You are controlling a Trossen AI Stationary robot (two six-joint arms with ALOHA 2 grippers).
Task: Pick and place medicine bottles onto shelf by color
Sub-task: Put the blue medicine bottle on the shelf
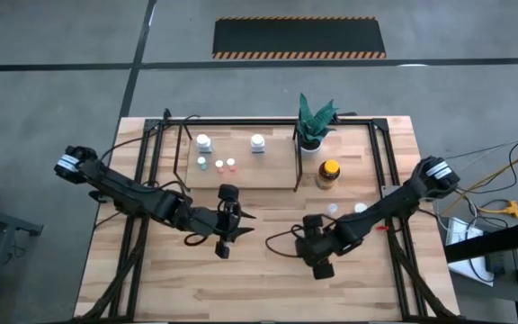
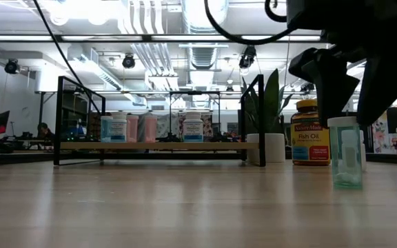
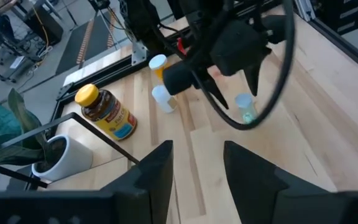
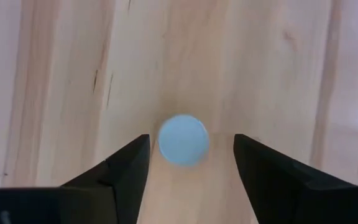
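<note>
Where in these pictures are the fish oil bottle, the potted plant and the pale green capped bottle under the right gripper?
fish oil bottle [image 2: 307, 135], low view, on its label.
potted plant [image 1: 312, 120], high view, on its leaves.
pale green capped bottle [image 4: 183, 139], right wrist view, on its cap.

The left arm is stretched from the left edge of the high view toward the centre, its left gripper held with fingers parted. The right arm is reached in from the right edge, bent down toward the lower middle; the right gripper is pointed downward, its two dark fingers spread wide apart.
</note>
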